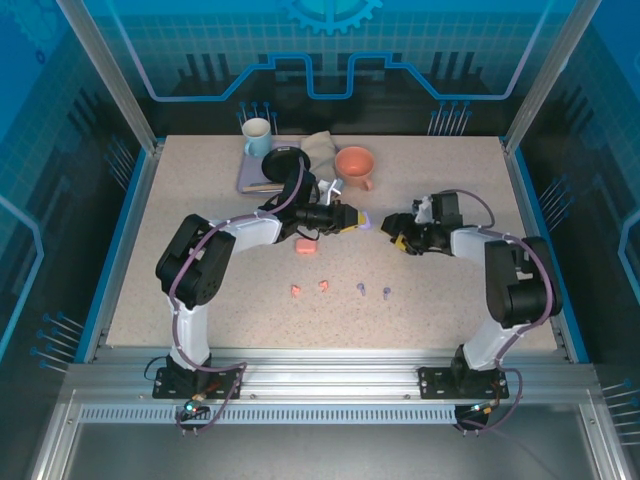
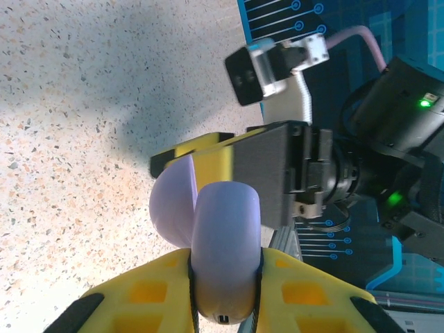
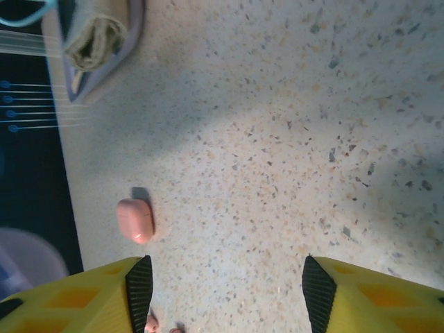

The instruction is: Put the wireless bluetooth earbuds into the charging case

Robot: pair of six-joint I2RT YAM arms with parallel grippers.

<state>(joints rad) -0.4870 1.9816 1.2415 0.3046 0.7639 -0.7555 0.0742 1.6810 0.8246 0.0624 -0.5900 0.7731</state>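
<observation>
My left gripper (image 1: 350, 217) is shut on a lilac charging case (image 2: 225, 250), held above the table with its lid (image 2: 172, 208) swung open. Facing it a short way off, my right gripper (image 1: 395, 232) is open with nothing between its fingers (image 3: 225, 291). Two coral-pink earbuds (image 1: 296, 291) (image 1: 324, 286) and two lilac earbuds (image 1: 360, 288) (image 1: 386, 292) lie in a row on the table nearer the arm bases. A pink charging case (image 1: 306, 247) (image 3: 135, 220) lies shut on the table under the left arm.
At the back stand a pale blue mug (image 1: 257, 137), an orange cup (image 1: 355, 165) and a grey tray (image 1: 250, 178) with a folded cloth (image 1: 320, 148) (image 3: 94, 38). Blue walls bound the speckled table (image 1: 200, 190).
</observation>
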